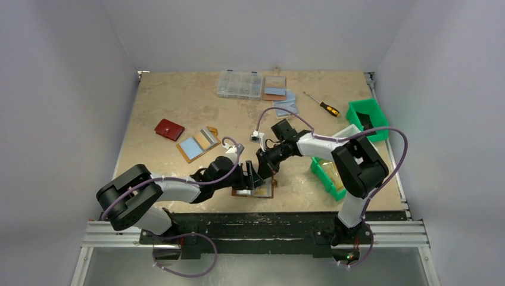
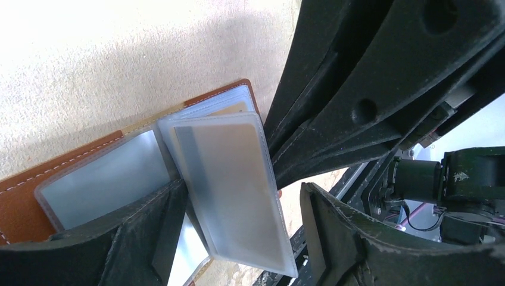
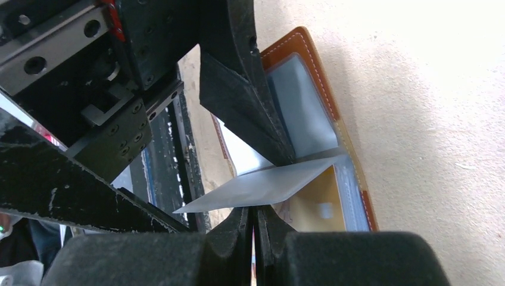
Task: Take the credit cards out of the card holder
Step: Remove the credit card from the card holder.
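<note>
The brown leather card holder (image 1: 269, 189) lies open near the table's front edge, its cover showing in the left wrist view (image 2: 18, 202) and the right wrist view (image 3: 298, 44). One clear sleeve (image 2: 232, 190) stands lifted, with a pale card with a dark stripe inside. A gold card (image 3: 318, 205) lies in a flat sleeve below. My right gripper (image 3: 255, 217) is shut on the lifted sleeve's edge (image 3: 262, 185). My left gripper (image 2: 238, 238) is open, its jaws either side of that sleeve. Both grippers meet over the holder, left (image 1: 253, 179) and right (image 1: 266, 170).
A dark red wallet (image 1: 169, 129) and a brown holder with a blue card (image 1: 196, 145) lie at left. A clear organiser box (image 1: 239, 84), another holder (image 1: 274, 87) and a screwdriver (image 1: 321, 105) lie at the back. Green bins (image 1: 368, 118) (image 1: 327, 173) stand at right.
</note>
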Motion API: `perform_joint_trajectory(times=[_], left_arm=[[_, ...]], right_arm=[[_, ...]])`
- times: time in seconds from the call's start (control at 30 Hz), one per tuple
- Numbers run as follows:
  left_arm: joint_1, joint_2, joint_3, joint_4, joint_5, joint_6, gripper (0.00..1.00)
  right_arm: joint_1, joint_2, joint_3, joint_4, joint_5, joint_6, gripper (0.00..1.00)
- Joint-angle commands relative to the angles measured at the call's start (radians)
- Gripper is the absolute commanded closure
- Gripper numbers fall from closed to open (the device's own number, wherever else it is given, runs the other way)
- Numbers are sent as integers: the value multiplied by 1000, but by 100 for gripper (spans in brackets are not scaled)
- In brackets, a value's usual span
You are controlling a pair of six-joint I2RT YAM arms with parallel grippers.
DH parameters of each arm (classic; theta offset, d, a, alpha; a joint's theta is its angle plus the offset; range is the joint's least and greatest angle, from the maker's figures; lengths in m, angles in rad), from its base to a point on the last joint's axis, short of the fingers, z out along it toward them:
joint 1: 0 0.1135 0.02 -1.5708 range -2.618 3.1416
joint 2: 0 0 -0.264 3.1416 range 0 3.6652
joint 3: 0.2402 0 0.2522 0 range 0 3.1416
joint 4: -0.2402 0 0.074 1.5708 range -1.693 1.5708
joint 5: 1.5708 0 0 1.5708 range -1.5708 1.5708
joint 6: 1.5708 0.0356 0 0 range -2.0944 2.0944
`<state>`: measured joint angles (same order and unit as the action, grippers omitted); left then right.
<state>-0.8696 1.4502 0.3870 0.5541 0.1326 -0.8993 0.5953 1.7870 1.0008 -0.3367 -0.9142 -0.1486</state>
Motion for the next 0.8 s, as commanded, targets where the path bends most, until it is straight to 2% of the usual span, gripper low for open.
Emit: perform_joint_trajectory(times=[0.0,0.17,0.5,0.77], left_arm=[[7,-5,25,32,27,-5,27],[7,-22,20,-12,3,-11,31],[9,-102,17,-124,-60,-3,32],[19,-148,8,-198,-106,-6,36]], right_arm=[[4,8,48,-1,-68,10,91],[7,25,56,-4,-106,13,91],[25,85,89,-17,-189,27,90],[27,89,95,-19,-129,32,90]])
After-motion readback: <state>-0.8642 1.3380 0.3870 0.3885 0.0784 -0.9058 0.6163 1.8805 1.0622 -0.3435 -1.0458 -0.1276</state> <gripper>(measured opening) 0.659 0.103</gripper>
